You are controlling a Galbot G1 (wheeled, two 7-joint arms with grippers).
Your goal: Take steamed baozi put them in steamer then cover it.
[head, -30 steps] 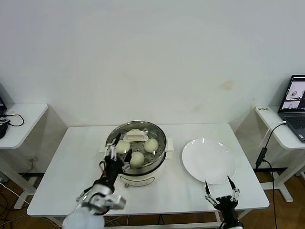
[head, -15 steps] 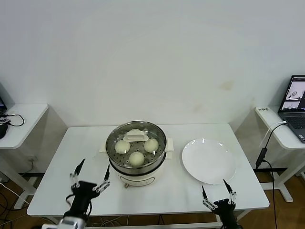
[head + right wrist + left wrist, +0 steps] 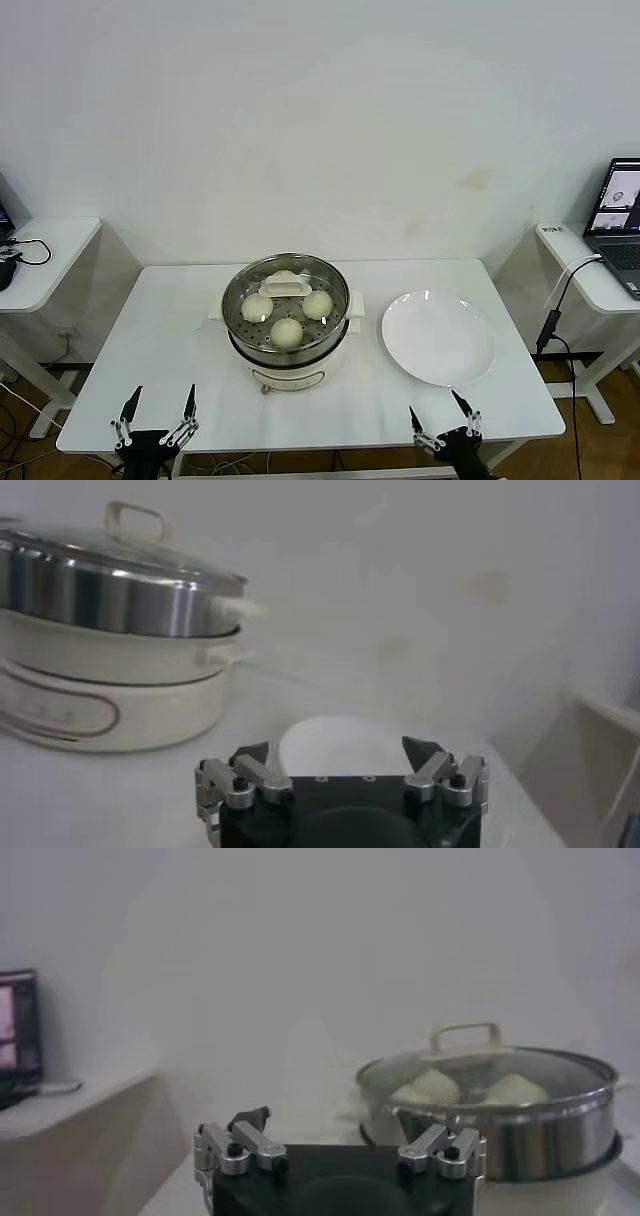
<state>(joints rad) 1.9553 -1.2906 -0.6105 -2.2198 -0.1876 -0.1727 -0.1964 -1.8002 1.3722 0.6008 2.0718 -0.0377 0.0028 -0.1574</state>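
The steamer (image 3: pixel 288 345) stands mid-table, a steel pot on a cream base. The cover (image 3: pixel 285 289) sits on it, glass with a cream handle. Through the glass I see the baozi: three clearly (image 3: pixel 257 307) (image 3: pixel 318 304) (image 3: pixel 287 333) and one partly hidden under the handle (image 3: pixel 285 276). My left gripper (image 3: pixel 156 412) is open and empty, at the table's front left edge. My right gripper (image 3: pixel 440 420) is open and empty at the front right edge. The left wrist view shows the covered steamer (image 3: pixel 500 1138) beyond the open left gripper (image 3: pixel 345 1128). The right wrist view shows the steamer (image 3: pixel 110 600) off to one side.
A flat white plate (image 3: pixel 438 337) lies bare to the right of the steamer; it also shows in the right wrist view (image 3: pixel 300 742). Side desks stand at both sides of the table, with a laptop (image 3: pixel 620 215) on the right one.
My left gripper has drawn back from the steamer's left side down to the table's front edge. My right gripper has sunk a little lower. The cover and baozi have not moved.
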